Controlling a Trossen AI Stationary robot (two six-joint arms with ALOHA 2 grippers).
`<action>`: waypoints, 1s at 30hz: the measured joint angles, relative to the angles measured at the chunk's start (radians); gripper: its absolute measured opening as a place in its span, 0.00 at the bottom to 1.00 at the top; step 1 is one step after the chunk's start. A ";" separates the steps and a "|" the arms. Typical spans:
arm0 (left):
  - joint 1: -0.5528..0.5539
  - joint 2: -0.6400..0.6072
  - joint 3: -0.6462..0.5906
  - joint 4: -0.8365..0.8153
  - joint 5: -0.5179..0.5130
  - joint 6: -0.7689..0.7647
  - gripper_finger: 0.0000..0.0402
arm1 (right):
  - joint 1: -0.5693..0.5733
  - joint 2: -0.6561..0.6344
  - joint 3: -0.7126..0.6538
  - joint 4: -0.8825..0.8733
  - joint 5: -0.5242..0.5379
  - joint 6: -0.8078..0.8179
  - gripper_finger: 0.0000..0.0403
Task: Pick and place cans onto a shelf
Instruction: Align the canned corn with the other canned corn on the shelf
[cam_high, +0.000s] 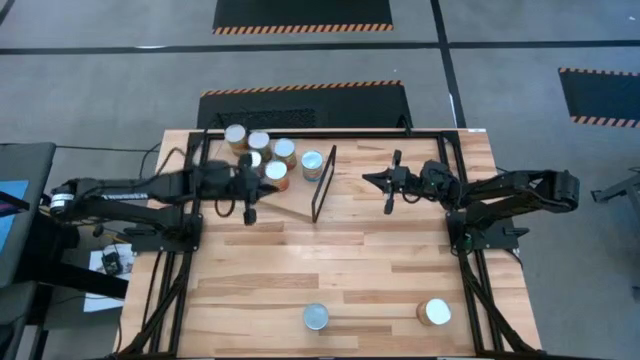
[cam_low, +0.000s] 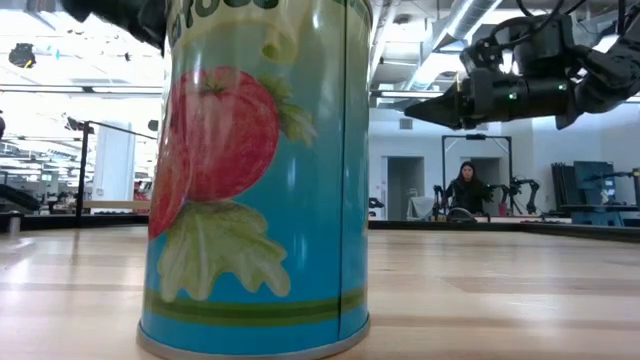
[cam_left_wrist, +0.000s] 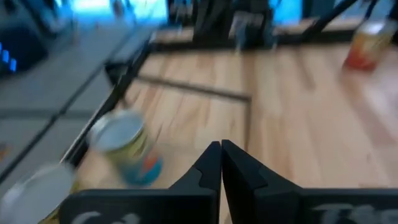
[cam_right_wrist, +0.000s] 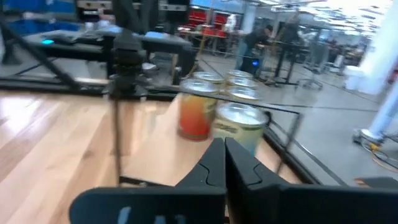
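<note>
In the high view, six cans (cam_high: 262, 155) stand together in the upper middle of the frame, on the shelf (cam_high: 300, 195), a light board lying on the table. Five of them form a tight cluster at the upper left of the board, and one can with a silver top (cam_high: 313, 165) stands just beside the thin black frame (cam_high: 324, 183) at the board's right end. Two more cans stand well apart from the shelf, near the lower edge of the table (cam_high: 350, 260): a grey-topped can (cam_high: 316, 317) at the lower middle and a pale-topped can (cam_high: 434, 312) to the lower right. In the low view, one of these fills the left half of the frame, a blue can with a tomato picture (cam_low: 255, 170).

The left gripper (cam_high: 249, 210) hangs over the left end of the shelf, just below the cluster; its fingers are pressed together and hold nothing. The right gripper (cam_high: 389, 205) is to the right of the black frame, above bare table, with its fingers also clenched on nothing.

In the low view, a person (cam_low: 466, 187) sits in the room far behind the table.
</note>
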 joint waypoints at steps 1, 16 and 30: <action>-0.014 -0.005 -0.045 0.085 0.001 0.001 0.00 | 0.015 -0.005 0.003 -0.021 0.000 -0.008 0.02; -0.019 0.136 -0.344 0.904 0.166 0.040 0.00 | 0.554 -0.076 0.431 -1.212 0.373 0.495 0.01; 0.075 0.217 -0.344 0.944 0.163 0.048 0.00 | 0.943 0.144 0.951 -2.076 0.212 1.366 0.04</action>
